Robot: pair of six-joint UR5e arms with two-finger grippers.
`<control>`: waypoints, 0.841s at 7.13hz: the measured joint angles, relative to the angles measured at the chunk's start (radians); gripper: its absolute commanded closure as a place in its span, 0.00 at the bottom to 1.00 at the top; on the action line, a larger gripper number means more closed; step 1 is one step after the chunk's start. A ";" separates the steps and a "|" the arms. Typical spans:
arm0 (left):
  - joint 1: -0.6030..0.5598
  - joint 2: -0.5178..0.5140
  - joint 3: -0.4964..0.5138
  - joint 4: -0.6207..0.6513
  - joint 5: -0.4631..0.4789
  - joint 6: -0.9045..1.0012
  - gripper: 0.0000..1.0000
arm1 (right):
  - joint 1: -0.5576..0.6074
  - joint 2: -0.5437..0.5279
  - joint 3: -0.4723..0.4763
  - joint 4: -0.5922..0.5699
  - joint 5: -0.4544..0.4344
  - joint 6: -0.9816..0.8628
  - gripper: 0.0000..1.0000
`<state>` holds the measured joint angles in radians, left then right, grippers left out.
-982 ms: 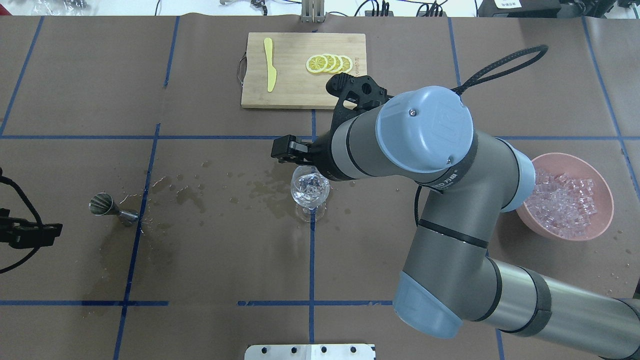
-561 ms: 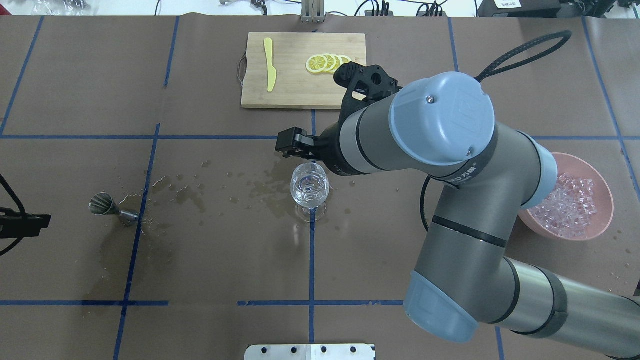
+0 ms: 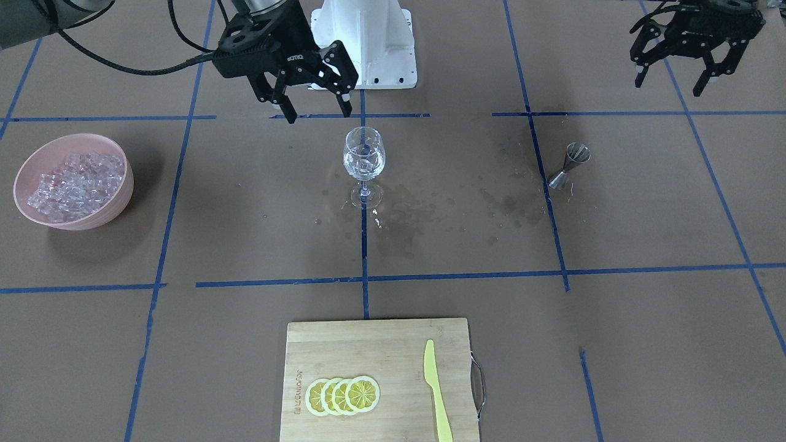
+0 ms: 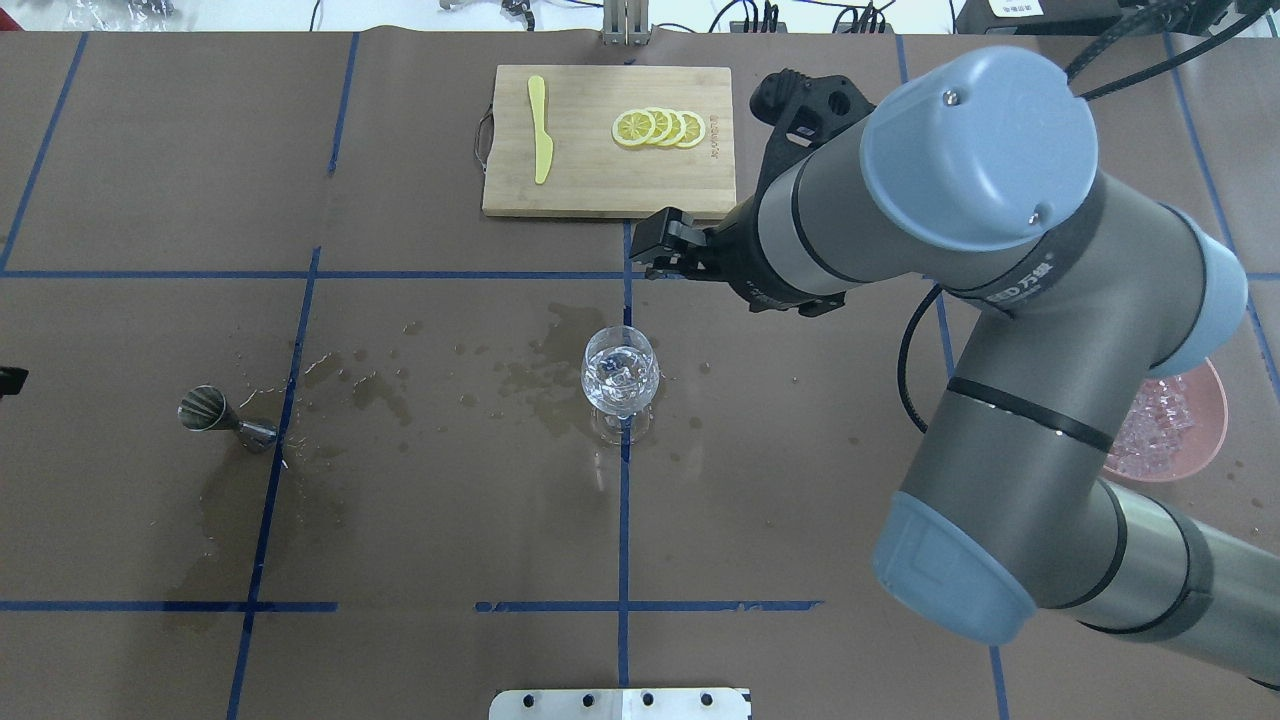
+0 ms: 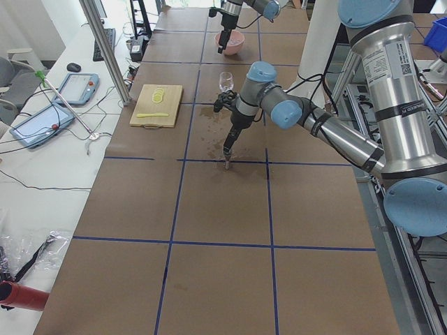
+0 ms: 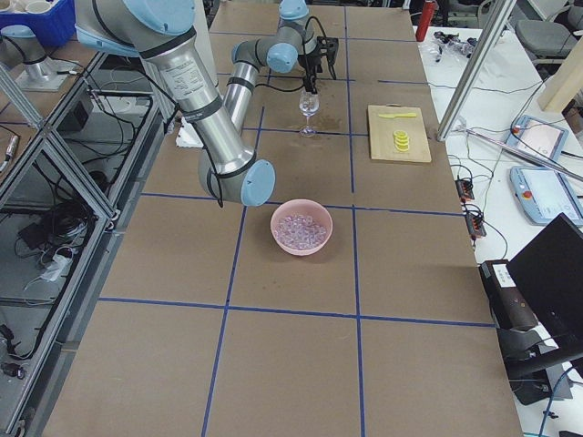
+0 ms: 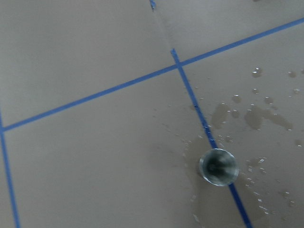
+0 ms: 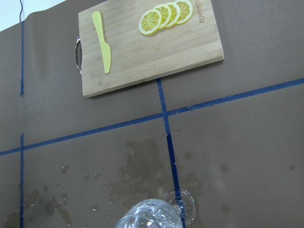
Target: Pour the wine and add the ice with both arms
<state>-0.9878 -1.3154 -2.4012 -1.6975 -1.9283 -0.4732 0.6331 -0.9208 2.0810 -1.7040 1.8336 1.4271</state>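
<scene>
A clear wine glass (image 3: pixel 363 161) stands upright at the table's middle with a few ice cubes (image 4: pixel 622 372) in its bowl. I cannot make out the wine in it. More ice (image 3: pixel 69 182) is heaped in a pink bowl (image 3: pixel 120 195). My right gripper (image 3: pixel 317 105) is open and empty, raised behind the glass and apart from it. In the overhead view the right gripper (image 4: pixel 658 252) sits beyond the glass, near the cutting board. My left gripper (image 3: pixel 669 81) is open and empty, high and off to the side of a steel jigger (image 3: pixel 570 164).
A bamboo cutting board (image 4: pixel 590 190) holds lemon slices (image 4: pixel 660 128) and a yellow knife (image 4: pixel 540 130). Dark wet stains (image 4: pixel 540 375) spread on the brown paper between jigger and glass. The white pedestal base (image 3: pixel 368 43) stands behind the glass. My right arm's elbow covers part of the bowl (image 4: pixel 1200 440).
My right gripper has pulled back from over the glass, moving away toward the cutting board and to the right. My left gripper has slid left, almost out of the overhead view.
</scene>
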 measured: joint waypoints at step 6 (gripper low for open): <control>-0.361 -0.255 0.315 0.149 -0.270 0.239 0.00 | 0.289 -0.181 -0.040 -0.127 0.194 -0.587 0.00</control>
<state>-1.3483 -1.5701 -2.0863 -1.5480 -2.1980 -0.2341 0.9222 -1.1021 2.0413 -1.8306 2.0274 0.8400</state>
